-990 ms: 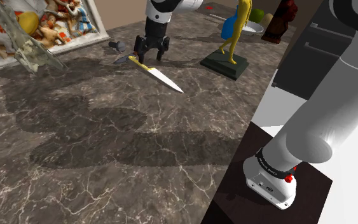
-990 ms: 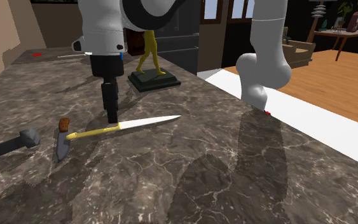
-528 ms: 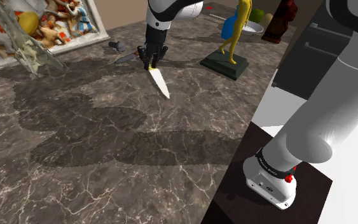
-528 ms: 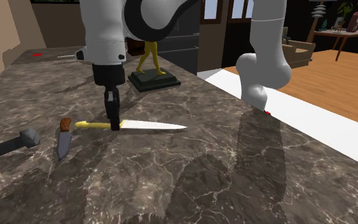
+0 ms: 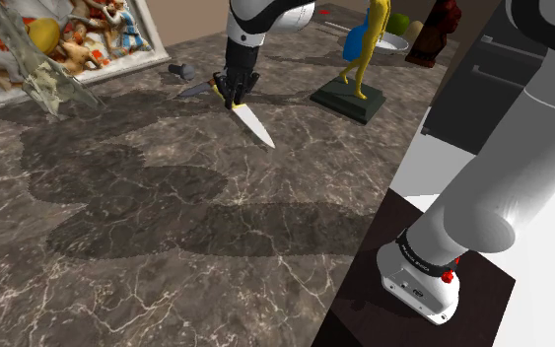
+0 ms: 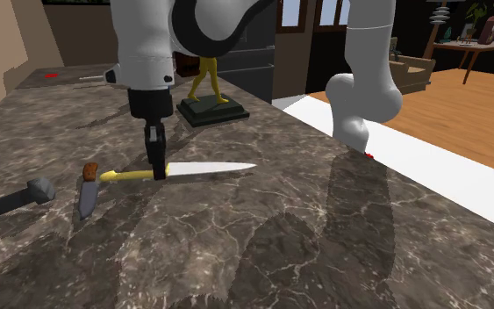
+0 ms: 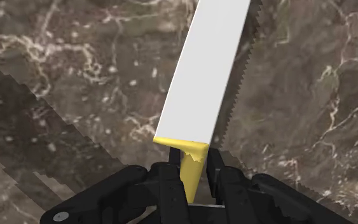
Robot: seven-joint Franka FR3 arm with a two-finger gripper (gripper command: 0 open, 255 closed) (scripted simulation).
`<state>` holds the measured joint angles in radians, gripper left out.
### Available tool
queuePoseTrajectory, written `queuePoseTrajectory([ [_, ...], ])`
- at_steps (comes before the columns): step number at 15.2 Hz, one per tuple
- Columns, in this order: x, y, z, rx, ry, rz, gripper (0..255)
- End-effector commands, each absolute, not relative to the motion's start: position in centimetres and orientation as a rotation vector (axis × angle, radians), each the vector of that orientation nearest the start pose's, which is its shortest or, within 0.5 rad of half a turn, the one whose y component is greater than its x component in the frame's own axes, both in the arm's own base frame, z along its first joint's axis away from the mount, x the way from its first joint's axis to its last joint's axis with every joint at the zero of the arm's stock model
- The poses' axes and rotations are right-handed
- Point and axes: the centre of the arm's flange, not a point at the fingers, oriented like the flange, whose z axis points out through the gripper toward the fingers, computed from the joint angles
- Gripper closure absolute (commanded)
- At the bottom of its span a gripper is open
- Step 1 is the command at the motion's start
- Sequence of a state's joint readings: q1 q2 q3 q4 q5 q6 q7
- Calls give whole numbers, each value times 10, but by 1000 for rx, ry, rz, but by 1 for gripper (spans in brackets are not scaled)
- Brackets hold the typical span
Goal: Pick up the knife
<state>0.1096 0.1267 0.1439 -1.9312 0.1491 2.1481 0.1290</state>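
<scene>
arm [image 5: 250,20] stretched out, gripper [image 5: 234,97] pointing straight down | clamped on knife [image 6: 205,168] at its yellow handle | blade tip slightly higher than 0.5 s ago

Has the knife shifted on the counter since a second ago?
Yes. In the shoulder view the knife has pivoted: its tip swung slightly left, away from the statuette base, with the handle now clasped in the claw.
</scene>
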Motion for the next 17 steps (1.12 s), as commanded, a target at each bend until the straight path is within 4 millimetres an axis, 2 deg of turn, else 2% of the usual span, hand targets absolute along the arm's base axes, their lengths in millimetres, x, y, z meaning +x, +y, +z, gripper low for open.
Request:
queuePoseTrajectory([
  [1,577,154,435,-2978,-71,-88,255],
  [15,577,154,509,-2978,-71,-88,255],
  [17,577,154,510,-2978,-71,-88,255],
])
